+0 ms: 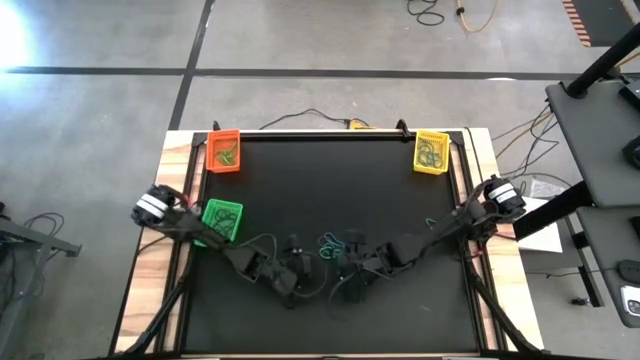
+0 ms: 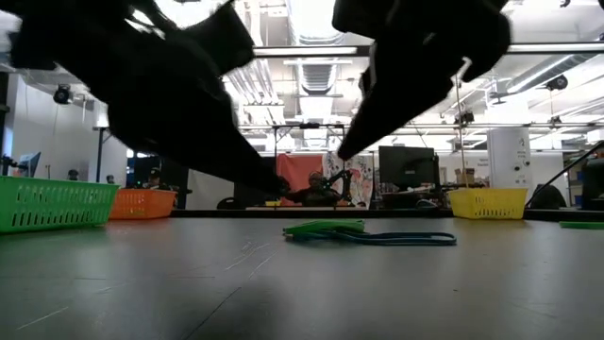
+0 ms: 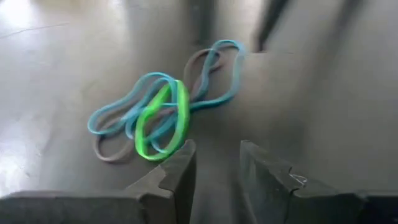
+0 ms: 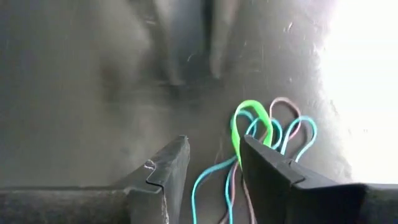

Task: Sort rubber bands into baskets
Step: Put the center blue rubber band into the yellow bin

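A small tangle of rubber bands [image 1: 334, 244], blue, teal, bright green and brownish, lies flat on the black table top [image 2: 368, 235]. My left gripper [image 3: 214, 163] hovers open just beside the tangle [image 3: 163, 115], with nothing between its fingers. From the other side my right gripper [image 4: 214, 163] hangs open above the same bands [image 4: 258, 134]; the strands seen in its gap lie on the table below it. The orange basket [image 1: 224, 152], yellow basket [image 1: 431, 152] and green basket [image 1: 222, 221] each hold some bands.
The two arms meet near the table's middle, toward its near edge, their grippers [image 1: 300, 268] [image 1: 352, 270] close together. A single greenish band [image 2: 582, 225] lies apart toward the right. Black cables run along the far edge [image 1: 320, 120]. The table's wooden rim [image 1: 150, 270] frames the black mat.
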Controlling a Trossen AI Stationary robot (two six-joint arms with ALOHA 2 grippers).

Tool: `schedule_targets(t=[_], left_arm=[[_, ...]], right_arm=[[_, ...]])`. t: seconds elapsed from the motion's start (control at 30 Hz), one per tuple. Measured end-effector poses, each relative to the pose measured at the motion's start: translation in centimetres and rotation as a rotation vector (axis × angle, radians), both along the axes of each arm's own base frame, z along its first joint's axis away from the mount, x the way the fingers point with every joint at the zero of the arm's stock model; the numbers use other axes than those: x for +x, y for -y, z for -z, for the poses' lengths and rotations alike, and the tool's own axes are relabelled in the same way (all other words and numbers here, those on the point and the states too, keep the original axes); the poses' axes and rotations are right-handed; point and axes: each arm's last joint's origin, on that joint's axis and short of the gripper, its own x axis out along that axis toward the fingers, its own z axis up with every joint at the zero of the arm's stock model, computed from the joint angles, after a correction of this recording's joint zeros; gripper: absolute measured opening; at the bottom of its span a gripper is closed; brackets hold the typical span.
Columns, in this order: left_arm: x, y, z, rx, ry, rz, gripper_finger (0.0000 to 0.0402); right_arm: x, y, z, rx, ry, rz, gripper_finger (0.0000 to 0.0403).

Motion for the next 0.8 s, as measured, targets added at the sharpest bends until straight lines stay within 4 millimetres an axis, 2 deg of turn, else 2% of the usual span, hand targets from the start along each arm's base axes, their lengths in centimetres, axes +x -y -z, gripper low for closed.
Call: schedule_targets(t=[0.17, 0.3, 0.4, 0.57, 0.8], left_arm=[[1.1, -2.2, 0.5, 0.005, -0.013, -0.039, 0.0088], [2.2, -3.2, 0.9, -0.044, 0.023, 0.012, 0.0079], [2.9, -4.0, 1.8, -0.054, 0.044, -0.011, 0.0078], [3.3, -4.1, 3.2, -0.029, 0.028, 0.015, 0.0078], [3.4, -4.2, 3.8, -0.043, 0.030, 0.013, 0.0077]], right_arm=[[-0.7, -0.4, 0.1, 0.003, -0.045, 0.012, 0.0126], [-1.0, -0.8, 0.2, 0.007, -0.057, 0.010, 0.0118], [-1.1, -1.1, 0.2, 0.012, -0.054, 0.008, 0.0113], [-1.4, -1.6, 0.2, 0.021, -0.056, 0.007, 0.0102], [-1.5, -1.8, 0.3, 0.019, -0.061, 0.000, 0.0088]])
